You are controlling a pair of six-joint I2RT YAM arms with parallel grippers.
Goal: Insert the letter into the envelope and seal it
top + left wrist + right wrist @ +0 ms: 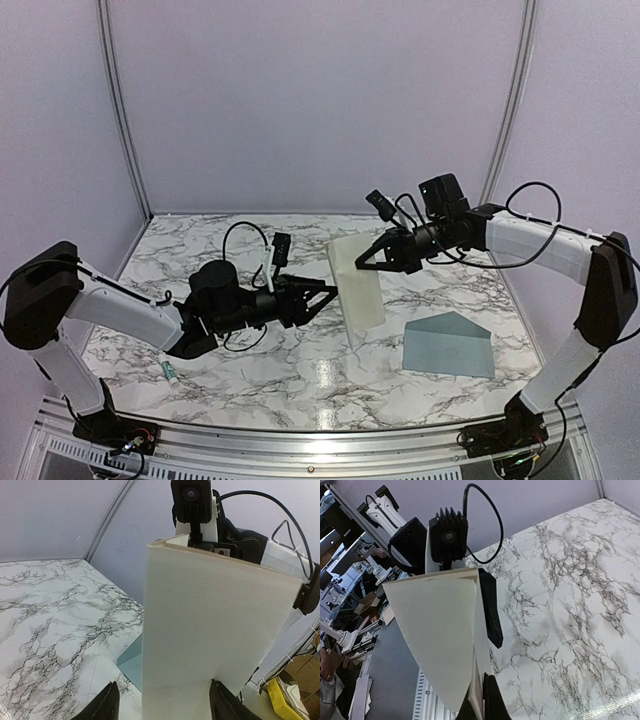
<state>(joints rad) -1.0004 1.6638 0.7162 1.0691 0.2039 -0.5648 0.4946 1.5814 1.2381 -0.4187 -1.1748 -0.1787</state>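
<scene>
The cream folded letter point(358, 285) is held up off the marble table between both grippers. My right gripper point(363, 262) is shut on its far upper edge; in the right wrist view the fingers pinch the fold point(479, 705). My left gripper point(325, 294) is open at the letter's left edge. In the left wrist view the letter point(215, 625) stands between its spread fingers point(107, 702), and I see no grip. The blue-grey envelope point(447, 345) lies flat at the front right with its triangular flap open, and shows partly in the left wrist view point(131, 662).
A small green-and-white tube point(172, 372) lies near the front left by the left arm. The marble table point(250, 360) is walled in by pale panels at the back and sides. A metal rail point(320, 440) runs along the near edge.
</scene>
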